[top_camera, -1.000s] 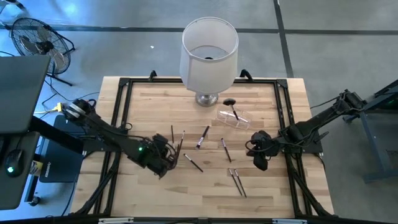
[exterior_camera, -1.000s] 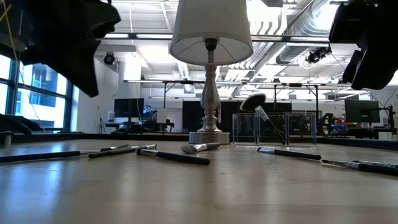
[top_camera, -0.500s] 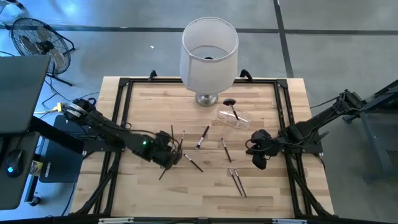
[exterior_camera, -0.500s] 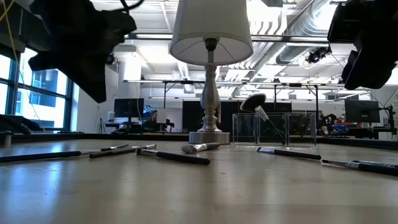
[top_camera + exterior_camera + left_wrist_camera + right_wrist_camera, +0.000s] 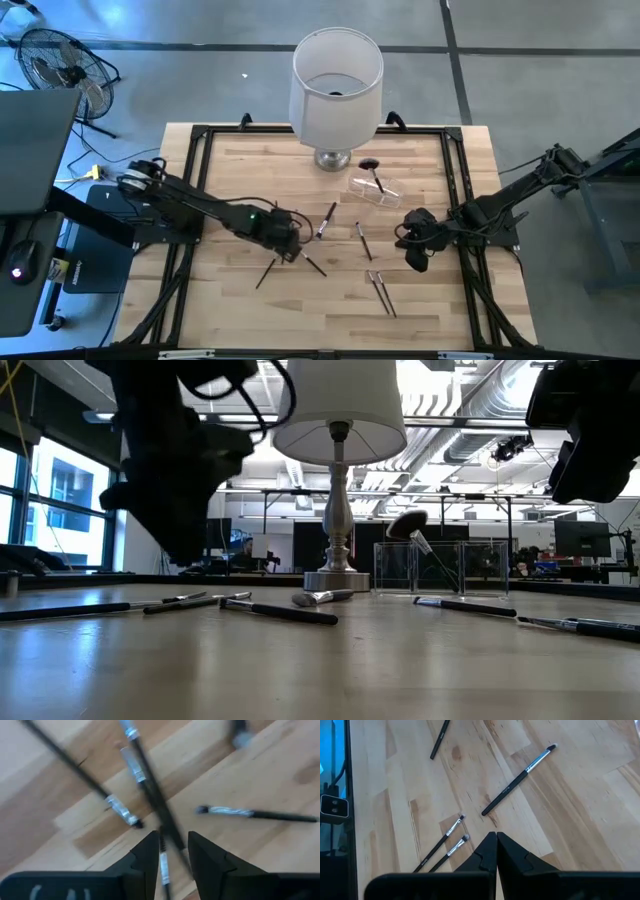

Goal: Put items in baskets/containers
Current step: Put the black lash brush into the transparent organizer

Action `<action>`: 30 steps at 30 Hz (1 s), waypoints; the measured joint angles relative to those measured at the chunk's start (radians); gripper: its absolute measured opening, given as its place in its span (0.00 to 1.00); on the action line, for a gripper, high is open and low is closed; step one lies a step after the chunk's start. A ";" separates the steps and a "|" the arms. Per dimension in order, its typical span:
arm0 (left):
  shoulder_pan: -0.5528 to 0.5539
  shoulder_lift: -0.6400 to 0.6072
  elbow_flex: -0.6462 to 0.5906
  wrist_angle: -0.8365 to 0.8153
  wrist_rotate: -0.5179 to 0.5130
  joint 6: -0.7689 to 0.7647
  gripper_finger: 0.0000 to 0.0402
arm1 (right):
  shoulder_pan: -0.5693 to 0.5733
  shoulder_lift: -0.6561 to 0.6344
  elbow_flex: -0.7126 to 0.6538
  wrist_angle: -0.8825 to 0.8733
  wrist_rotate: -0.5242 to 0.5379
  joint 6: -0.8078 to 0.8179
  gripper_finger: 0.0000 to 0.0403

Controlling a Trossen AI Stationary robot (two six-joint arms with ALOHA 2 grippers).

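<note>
Several thin makeup brushes lie flat on the wooden table: one near the middle [image 5: 325, 220], one right of it [image 5: 362, 240], a pair toward the near edge [image 5: 381, 291], and two by my left gripper [image 5: 268, 271] [image 5: 312, 265]. The clear holder [image 5: 375, 190] stands near the lamp with the fluffy black-headed brush [image 5: 372, 166] leaning in it. My left gripper [image 5: 292, 243] hovers open above the left-hand brushes [image 5: 255, 813], high off the table in the low view [image 5: 185, 530]. My right gripper [image 5: 413, 260] hangs shut and empty at the right [image 5: 496, 836].
A tall lamp with a white shade [image 5: 337, 75] on a silver base [image 5: 332, 158] stands at the far middle of the table. A black frame [image 5: 200, 160] runs round the table's edges. Bare wood lies along the near edge [image 5: 320, 320].
My left gripper has travelled toward the table's right edge and slightly toward the far edge, staying above the table, and now hangs over the brushes left of the middle. A brush that it stood over before now shows on the table behind it.
</note>
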 joint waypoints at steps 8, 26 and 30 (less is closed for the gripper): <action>0.012 0.074 0.000 0.002 0.068 0.007 0.25 | 0.000 0.000 0.000 0.002 0.000 0.000 0.00; 0.011 0.116 0.001 0.000 0.063 0.019 0.14 | 0.000 0.000 0.000 0.011 0.000 0.015 0.00; 0.011 0.116 0.000 0.000 0.058 0.011 0.03 | 0.000 0.000 0.000 0.011 0.000 0.015 0.00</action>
